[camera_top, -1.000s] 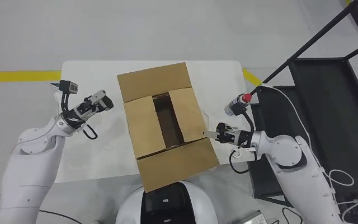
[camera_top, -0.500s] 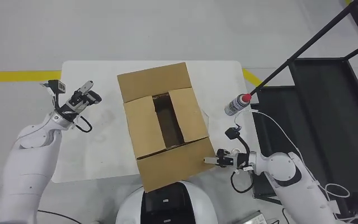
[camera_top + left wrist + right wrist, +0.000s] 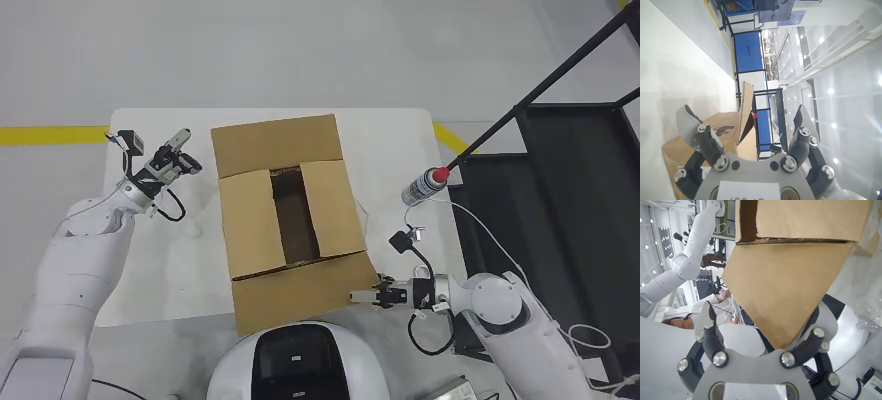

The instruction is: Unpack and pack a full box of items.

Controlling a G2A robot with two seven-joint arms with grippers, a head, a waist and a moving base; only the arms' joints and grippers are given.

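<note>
Matt cardboard box (image 3: 275, 150), smooth table (image 3: 392, 150)

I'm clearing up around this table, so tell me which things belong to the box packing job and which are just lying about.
Job in hand:
cardboard box, top partly open
left gripper, open beside the box
right gripper, open at the near flap's corner
spray can on the table, perhaps one of the items

Lying about:
black rack beside the table
yellow floor line

White table, open box at centre
The table (image 3: 400, 130) carries a cardboard box (image 3: 285, 225) with its flaps spread open. A spray can (image 3: 424, 187) stands upright at the box's 3 o'clock, near the table's edge.
</note>
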